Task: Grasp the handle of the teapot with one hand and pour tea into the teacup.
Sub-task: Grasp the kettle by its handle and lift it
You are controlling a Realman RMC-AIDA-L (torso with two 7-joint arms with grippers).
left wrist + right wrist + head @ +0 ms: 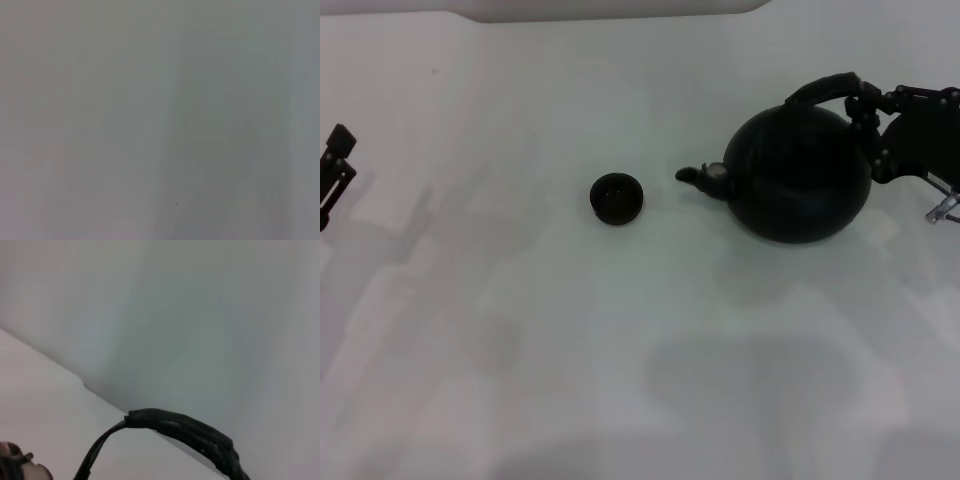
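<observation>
Teapot (800, 175) upright on white counter (620, 360), right of centre, spout toward teacup (616, 198); cup just beyond spout tip, apart from it, nothing between. Right claw (865, 105) at right end of handle (825, 88), fingers around the hoop where it drops toward the body; appears closed on it, though contact line blends black on black. Right wrist view: ribbed handle (195, 432) arching close under the camera, pale spout cap at frame corner. Left claw (335, 165) parked at far left edge, well apart from the work; finger opening not discernible, left wrist view blank counter only. Teapot squat, round, matte black, probably cast or heavy-walled: judged heavy, rigid, liable to swing under the hoop if gripped off-centre. Handle thick, wrapped and ribbed: good friction; best hold judged near crown of arch, so present end grip likely to let the pot tilt. Cup tiny, dark, bowl-shaped, handleless: judged light, easily knocked or overfilled, small target for spout. Counter smooth, plain, low friction expected.
</observation>
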